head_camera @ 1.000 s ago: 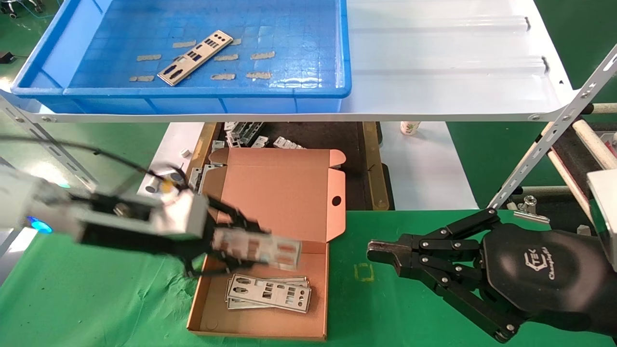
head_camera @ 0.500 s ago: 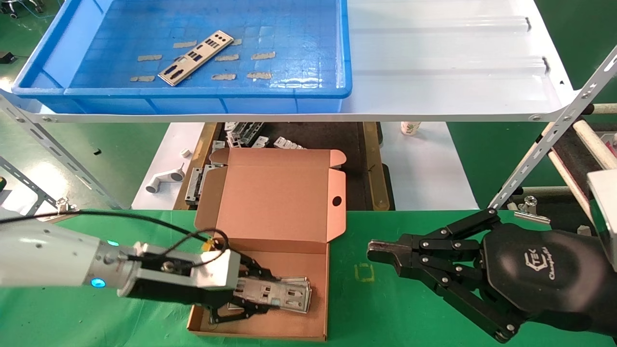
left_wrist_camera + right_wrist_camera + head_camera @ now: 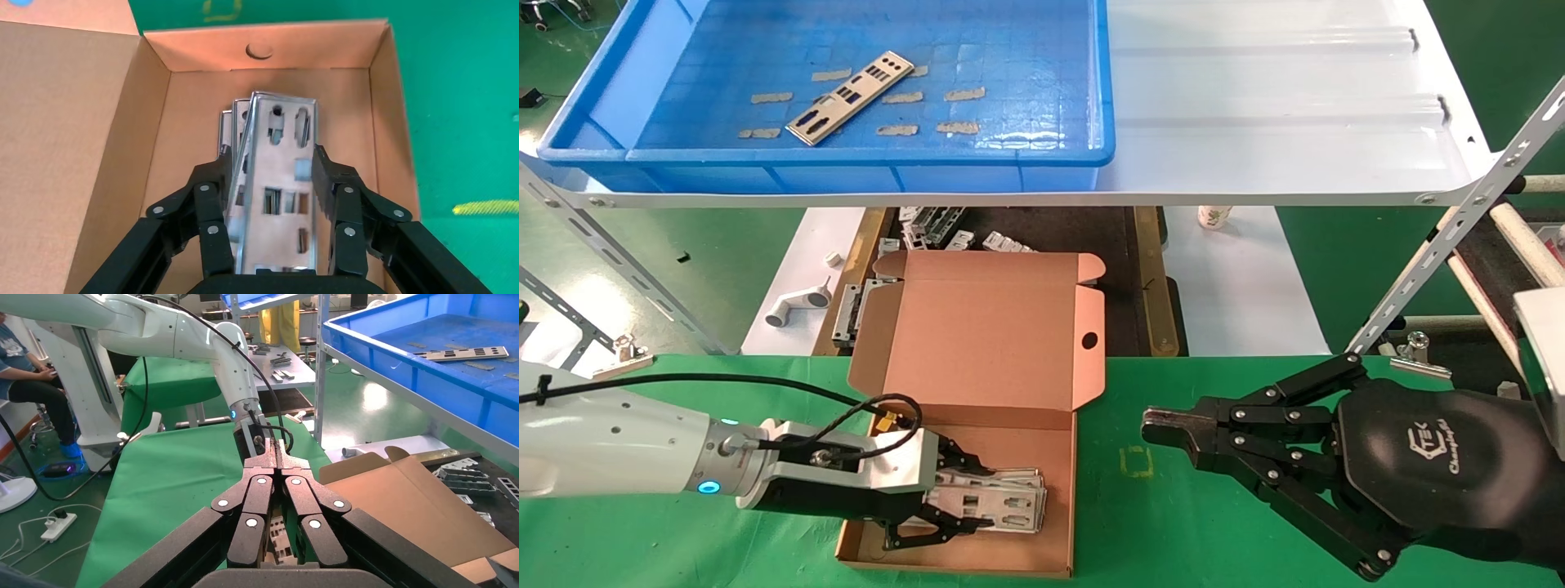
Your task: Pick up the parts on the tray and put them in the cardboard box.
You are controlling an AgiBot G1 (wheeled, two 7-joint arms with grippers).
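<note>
Inside cardboard box, left gripper [image 3: 952, 502] grips part [image 3: 997, 500].

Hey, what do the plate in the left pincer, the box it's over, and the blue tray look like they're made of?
The plate in the left pincer looks like thin stamped sheet metal: silvery, reflective, with cleanly punched cutouts. The box looks like brown corrugated cardboard, matte, with folded flaps. The tray is probably moulded plastic: glossy bright blue with a gridded floor.
</note>
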